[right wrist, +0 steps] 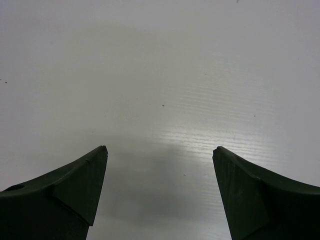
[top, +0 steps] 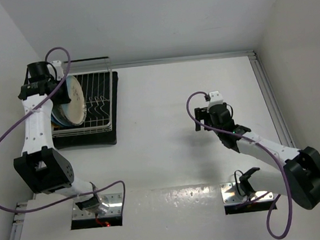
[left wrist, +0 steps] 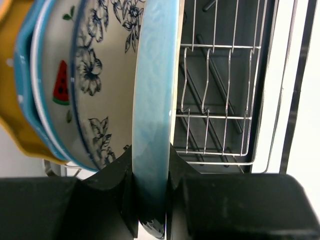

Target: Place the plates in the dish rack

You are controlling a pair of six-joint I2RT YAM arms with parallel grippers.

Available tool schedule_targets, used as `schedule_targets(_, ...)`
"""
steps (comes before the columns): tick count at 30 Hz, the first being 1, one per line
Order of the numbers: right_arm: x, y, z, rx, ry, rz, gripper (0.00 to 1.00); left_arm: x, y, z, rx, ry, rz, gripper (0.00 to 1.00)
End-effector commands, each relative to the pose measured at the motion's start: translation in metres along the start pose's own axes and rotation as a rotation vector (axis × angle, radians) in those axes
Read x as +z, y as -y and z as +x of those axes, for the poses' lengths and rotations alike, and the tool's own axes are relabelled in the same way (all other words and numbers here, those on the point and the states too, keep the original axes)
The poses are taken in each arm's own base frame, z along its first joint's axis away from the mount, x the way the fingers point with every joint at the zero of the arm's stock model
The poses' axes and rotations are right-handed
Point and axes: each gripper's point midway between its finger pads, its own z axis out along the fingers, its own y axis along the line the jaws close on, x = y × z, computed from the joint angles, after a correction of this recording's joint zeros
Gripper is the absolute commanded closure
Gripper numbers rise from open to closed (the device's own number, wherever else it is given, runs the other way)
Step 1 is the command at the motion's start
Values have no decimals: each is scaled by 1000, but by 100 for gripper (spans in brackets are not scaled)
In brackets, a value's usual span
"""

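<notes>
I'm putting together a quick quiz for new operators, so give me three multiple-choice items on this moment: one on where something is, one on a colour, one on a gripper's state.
1. Where is the plate held by the left gripper, relative to the dish rack?
A. lying flat, far from it
B. on edge at it, beside the other plates
C. underneath it

2. What colour is that plate's rim?
A. red
B. pale blue
C. green

3. How is the right gripper?
A. open over bare table
B. shut on a plate
C. shut on a rack wire

Answers: 1 B, the left wrist view shows it upright next to the other plates; 2 B, the edge in the grip is pale blue; 3 A, its jaws stand wide apart with only table below.
</notes>
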Motion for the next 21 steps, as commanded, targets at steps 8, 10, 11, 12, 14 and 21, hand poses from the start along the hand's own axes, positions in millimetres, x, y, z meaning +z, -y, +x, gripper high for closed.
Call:
schedule_targets(8,-2,3,-8,28,41,19,14,-3,-4,-9,-52,136,-87,83)
schedule_targets(10,-3,3,-10,29,45,18,14,-3,-8,-8,-58,135,-94,76)
schedule_targets(11,-3,3,-9,28,45,17,14,-5,-8,-12,-58,144,-95,73)
schedule_targets(12,-4,3,-11,30,48,16,14,-9,-13,-18,-55,161,-104,69)
schedule_targets(14,-6,2,-12,25,52,13,12,-15,-13,-28,-41,189,-99,53)
schedule_targets(21,-11,3,-12,-9,23,5,0,-70,6,-91,166,337,-96,22)
